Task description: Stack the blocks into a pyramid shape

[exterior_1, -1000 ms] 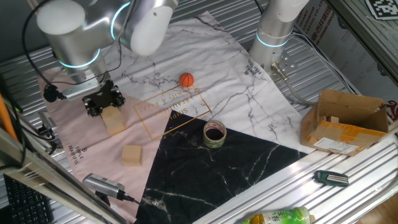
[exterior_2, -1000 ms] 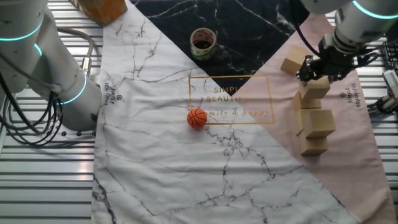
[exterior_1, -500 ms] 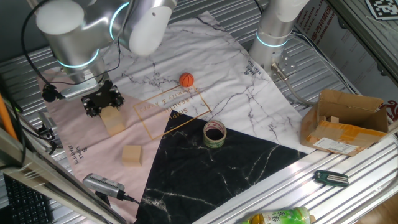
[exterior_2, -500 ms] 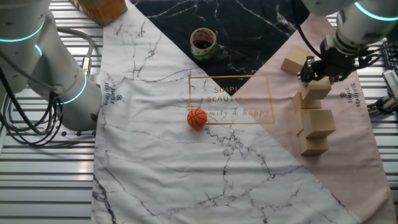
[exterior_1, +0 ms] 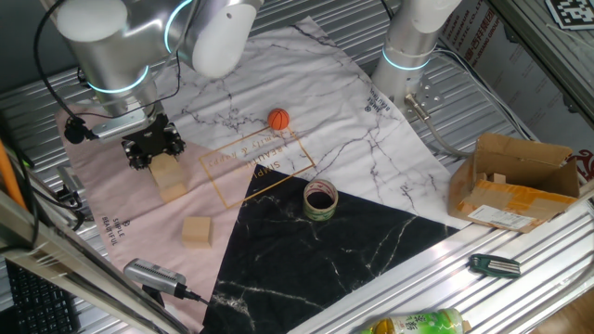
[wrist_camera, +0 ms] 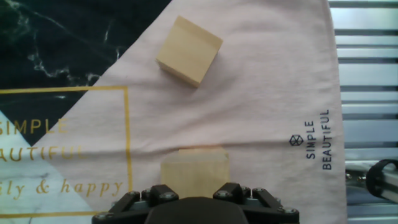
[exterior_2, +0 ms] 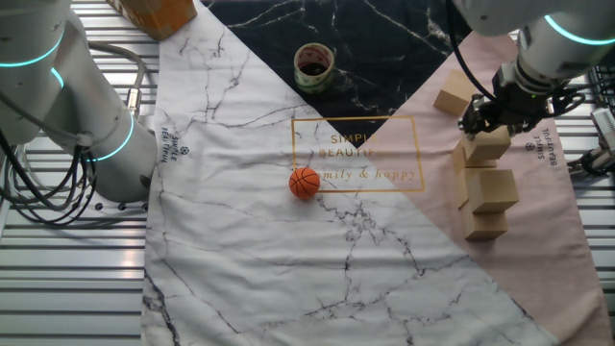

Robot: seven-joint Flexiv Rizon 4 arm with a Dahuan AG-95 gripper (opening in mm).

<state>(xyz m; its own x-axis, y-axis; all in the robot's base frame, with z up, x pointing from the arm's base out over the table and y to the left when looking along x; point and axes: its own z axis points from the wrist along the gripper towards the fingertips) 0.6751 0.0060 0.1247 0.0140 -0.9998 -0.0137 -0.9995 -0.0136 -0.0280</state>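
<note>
Where the pink part of the cloth [exterior_1: 102, 199] meets the black marble print, a lone block [exterior_1: 196, 231] is seen lying apart, while the stacked blocks [exterior_1: 169, 178] stand under the gripper [exterior_1: 153, 146]; its opening cannot be told. An orange ball [exterior_1: 278, 119], a tape roll [exterior_1: 320, 199] and a cardboard box [exterior_1: 515, 181] are spread across the slatted metal table [exterior_1: 390, 288].

From the other fixed view, plain tan cubes are stacked in a pile [exterior_2: 483, 187] beneath the gripper [exterior_2: 490, 123], the lone block [exterior_2: 453, 98] just beside.

Along the fingers, a top block [wrist_camera: 194, 172] is seen close below the gripper [wrist_camera: 196, 200], the lone block [wrist_camera: 189, 50] beyond.
</note>
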